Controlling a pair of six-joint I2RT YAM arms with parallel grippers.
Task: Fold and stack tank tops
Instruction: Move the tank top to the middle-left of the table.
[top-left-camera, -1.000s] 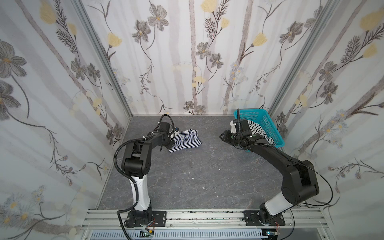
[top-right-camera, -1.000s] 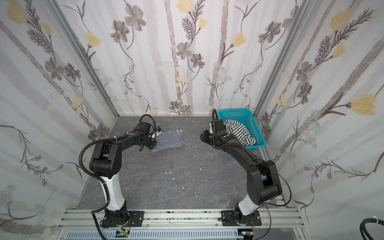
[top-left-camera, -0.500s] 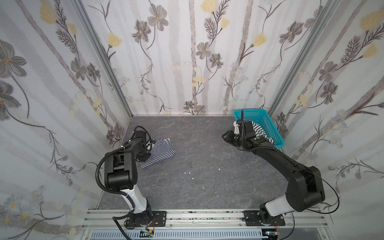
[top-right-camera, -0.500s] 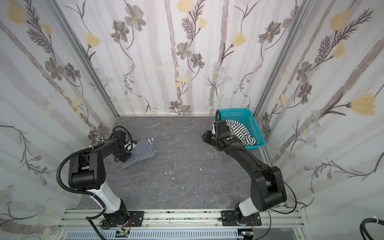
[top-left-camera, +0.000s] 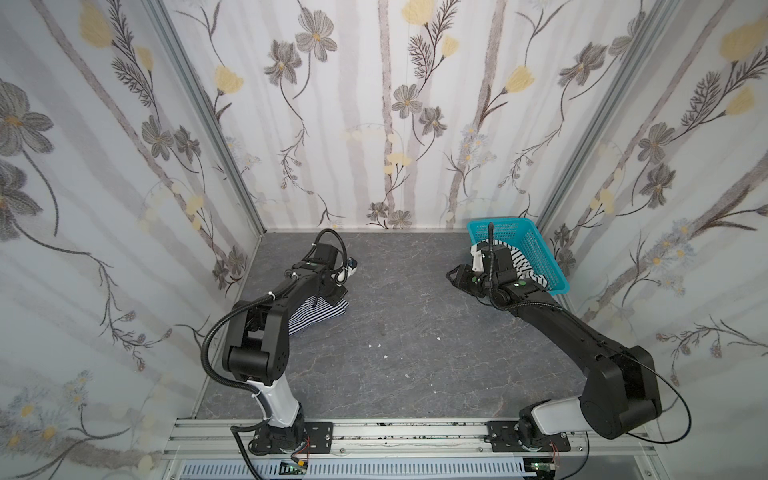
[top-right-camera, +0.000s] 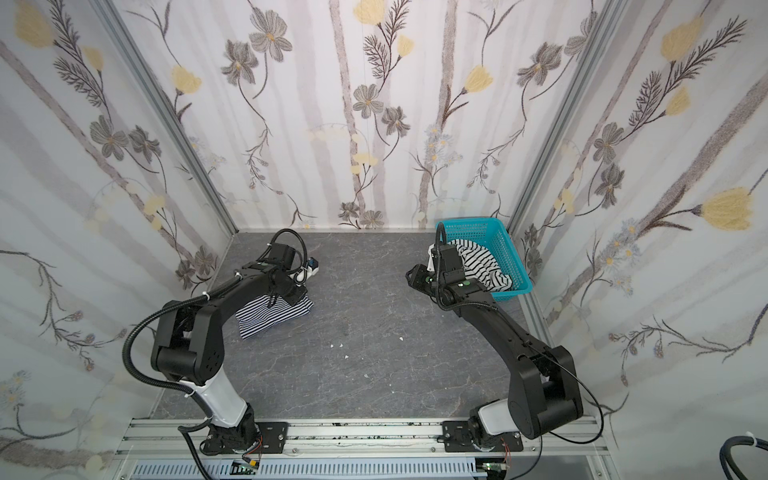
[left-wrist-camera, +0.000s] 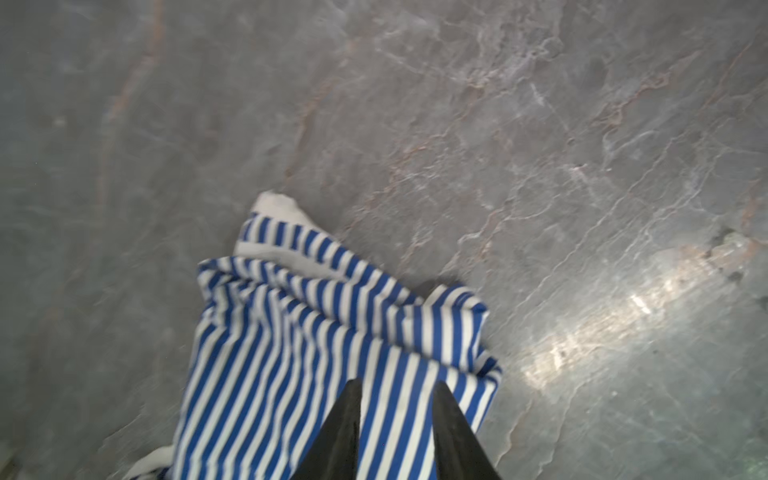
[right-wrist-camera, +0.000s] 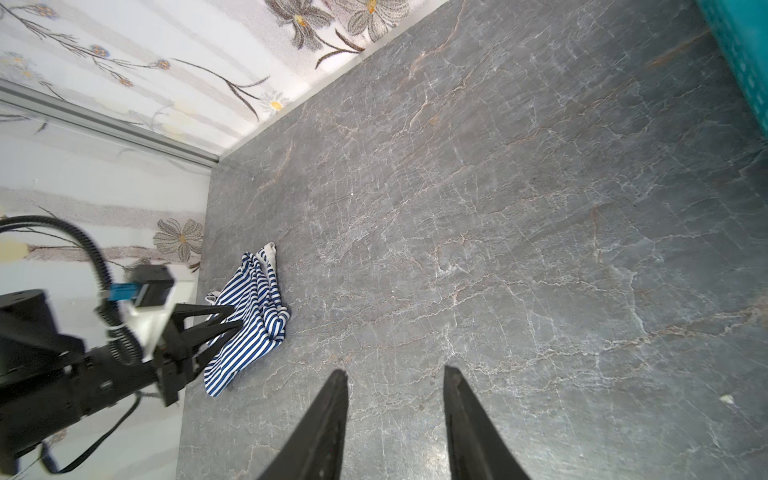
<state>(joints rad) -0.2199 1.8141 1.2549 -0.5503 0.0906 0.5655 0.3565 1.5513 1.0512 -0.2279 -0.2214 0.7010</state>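
The navy-and-white striped tank top (top-left-camera: 320, 309) (top-right-camera: 270, 318) lies folded on the grey table near the left wall. My left gripper (left-wrist-camera: 395, 384) hangs over its edge, jaws a little apart, with stripes (left-wrist-camera: 332, 324) showing between the fingers and nothing pinched. The right wrist view shows the same top (right-wrist-camera: 249, 324) with the left gripper (right-wrist-camera: 237, 318) at it. The white tank top with black stripes (top-left-camera: 525, 266) (top-right-camera: 482, 266) lies bunched in the teal basket. My right gripper (top-left-camera: 453, 274) (right-wrist-camera: 395, 372) hovers open over bare table just left of the basket, holding nothing.
The teal perforated basket (top-left-camera: 536, 249) (top-right-camera: 505, 245) stands in the back right corner against the wall. Floral walls close in the table on three sides. A few white crumbs (top-left-camera: 378, 345) lie mid-table. The arm bases sit on the front rail.
The navy-striped top has been dragged from the back middle leftward and nearer the front. The left jaws have parted slightly over it. The right arm has barely moved.
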